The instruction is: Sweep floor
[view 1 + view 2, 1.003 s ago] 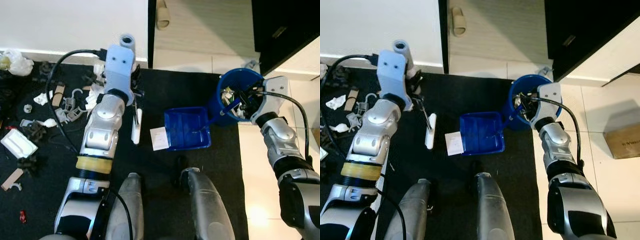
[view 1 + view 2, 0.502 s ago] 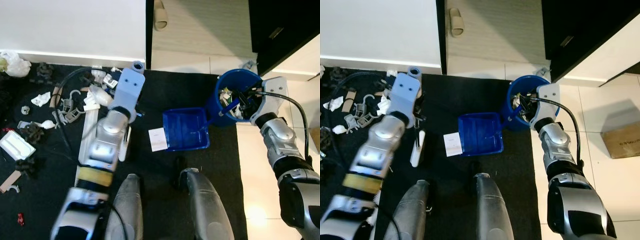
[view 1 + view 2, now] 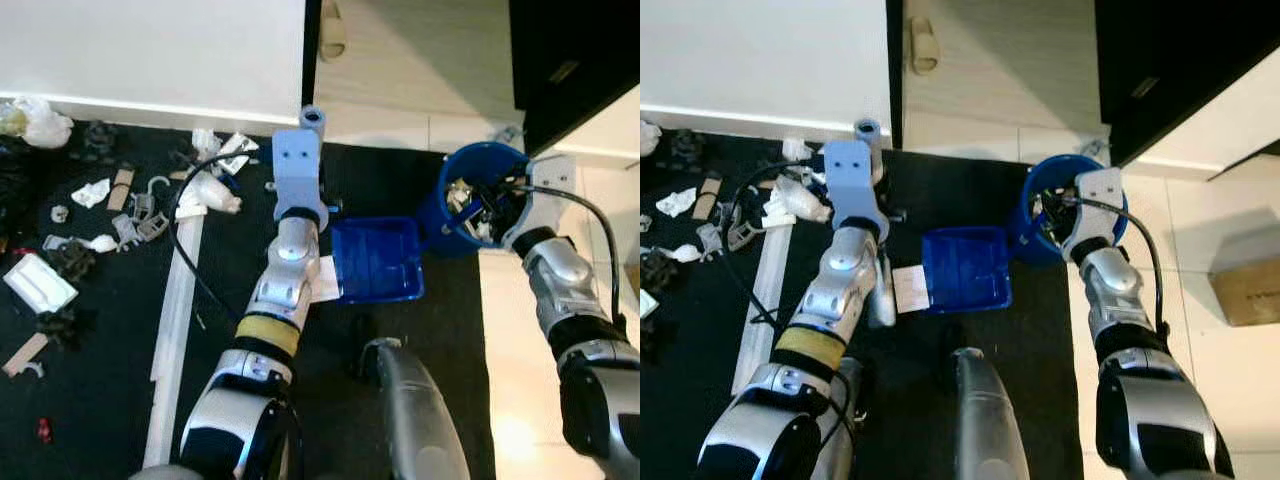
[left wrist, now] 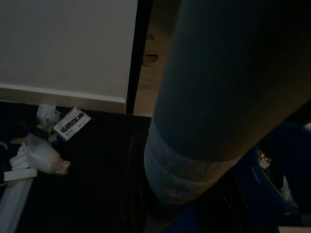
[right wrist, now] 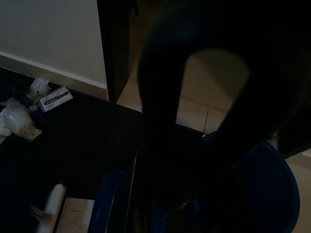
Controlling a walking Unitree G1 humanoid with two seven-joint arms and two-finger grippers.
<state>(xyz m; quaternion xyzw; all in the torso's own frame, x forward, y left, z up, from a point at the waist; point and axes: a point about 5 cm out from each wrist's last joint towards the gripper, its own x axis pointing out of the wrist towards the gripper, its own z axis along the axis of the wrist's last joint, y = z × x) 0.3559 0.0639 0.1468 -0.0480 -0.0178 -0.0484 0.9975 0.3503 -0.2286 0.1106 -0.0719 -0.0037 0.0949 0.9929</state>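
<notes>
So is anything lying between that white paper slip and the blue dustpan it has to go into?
Nothing visible does. The paper slip lies on the black mat right at the dustpan's open edge, with the left arm just beside it.

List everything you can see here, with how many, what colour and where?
Dustpan: one, blue, on the black mat beside the bucket.
Bucket: one, blue, at the mat's right edge, holding rubbish.
Paper slip: one, white, at the dustpan's left edge.
Litter: many pieces, mostly white and grey, scattered on the left of the mat.
Slipper: one, beige, on the pale floor beyond.
Cardboard box: one, brown, on the tiles at the right.
Left gripper: by the dustpan.
Right gripper: over the bucket.
</notes>
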